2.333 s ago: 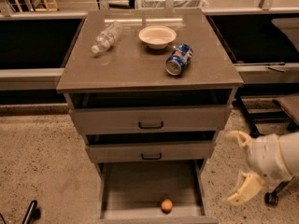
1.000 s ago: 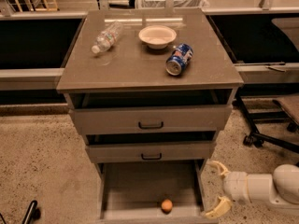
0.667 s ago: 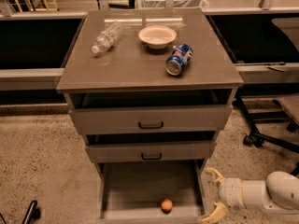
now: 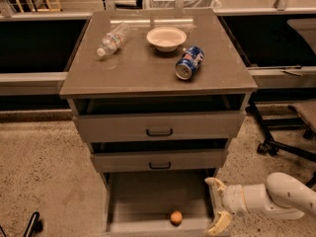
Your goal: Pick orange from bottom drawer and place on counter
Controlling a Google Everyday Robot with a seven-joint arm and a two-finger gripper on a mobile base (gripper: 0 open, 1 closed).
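The orange [image 4: 176,217] lies near the front of the open bottom drawer [image 4: 143,201], right of its middle. My gripper [image 4: 217,205] is open at the drawer's right edge, its yellowish fingers spread and pointing left. It is to the right of the orange and not touching it. The white arm reaches in from the lower right. The counter [image 4: 143,68] is the glossy grey-brown top of the cabinet above.
On the counter lie a plastic water bottle [image 4: 111,40], a white bowl [image 4: 166,37] and a blue soda can [image 4: 189,62] on its side. The two upper drawers stand slightly open. An office chair base [image 4: 284,142] is at the right.
The gripper has come down and leftward from beside the cabinet to the right edge of the bottom drawer, closer to the orange. The orange has not moved.
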